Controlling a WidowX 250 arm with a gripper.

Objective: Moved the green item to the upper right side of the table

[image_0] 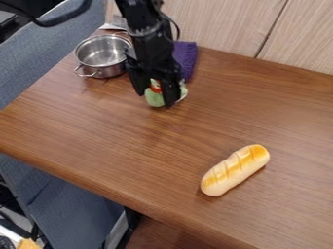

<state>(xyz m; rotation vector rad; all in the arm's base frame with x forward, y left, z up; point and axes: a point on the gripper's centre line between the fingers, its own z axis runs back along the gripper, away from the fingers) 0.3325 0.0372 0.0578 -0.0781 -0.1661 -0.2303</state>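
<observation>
Whether one gripper [155,99] pinches one green item [153,98], can't tell | one pot [108,70] | one loaf [234,170] | one cloth [187,57]

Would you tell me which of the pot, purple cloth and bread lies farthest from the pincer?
The bread, lying off by itself; the metal pot and purple cloth are both near the pincer.

the black arm [140,22] comes in from the top edge, left of the view's middle, and hangs steeply, leaning slightly right toward its lower end. the end effector [155,99] points down, its two fingers spread apart, the right-hand tip lower.
</observation>
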